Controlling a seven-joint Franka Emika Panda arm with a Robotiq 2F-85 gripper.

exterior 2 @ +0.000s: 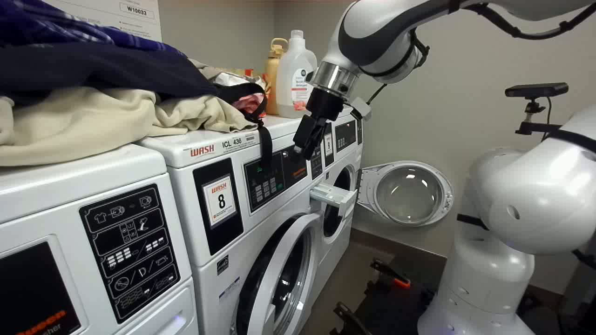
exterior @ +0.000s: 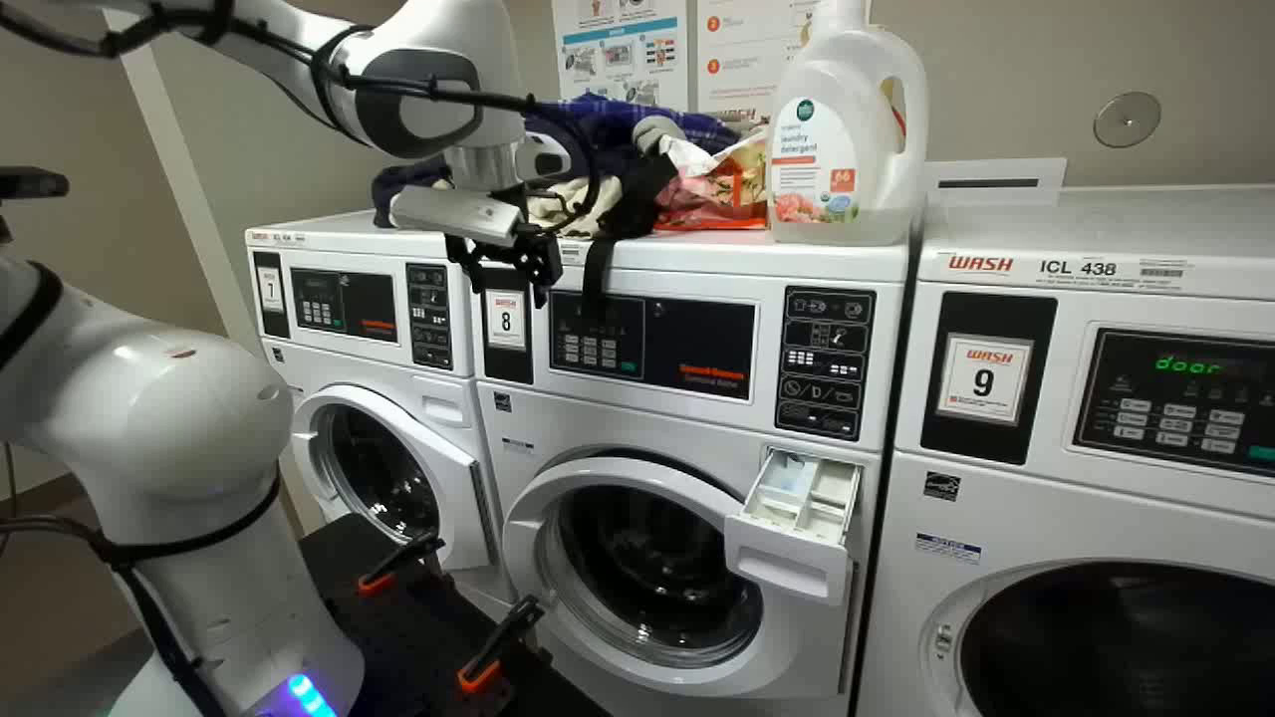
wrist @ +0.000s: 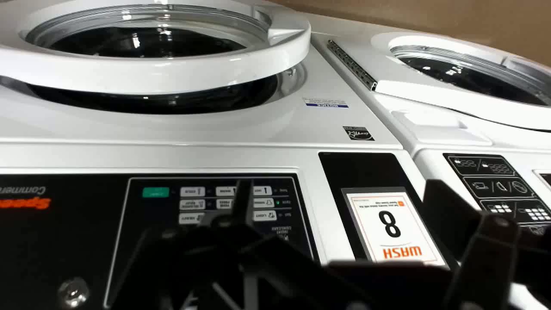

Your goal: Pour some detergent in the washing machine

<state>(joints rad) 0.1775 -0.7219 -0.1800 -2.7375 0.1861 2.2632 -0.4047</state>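
The detergent is a white plastic jug with a moulded handle (exterior: 847, 139), upright on the right end of the washing machine's top; it also shows in an exterior view (exterior 2: 292, 77) with its white cap on. The washing machine with the "8" sticker (exterior: 687, 423) has its round door ajar, also in the wrist view (wrist: 172, 73). Its detergent drawer (exterior: 787, 563) is pulled out, showing divided compartments. My gripper (exterior: 508, 289) is open and empty in front of the control panel's left part, apart from the jug. In the wrist view its fingers (wrist: 340, 187) stand wide apart.
A clothes pile (exterior: 618, 149) lies left of the jug, with a black strap (exterior: 598, 269) hanging over the panel. A yellow bottle (exterior 2: 274, 65) stands behind the jug. Machine 9's door (exterior 2: 407, 193) is swung wide open. Clamps (exterior: 503, 637) sit on the robot's black base table.
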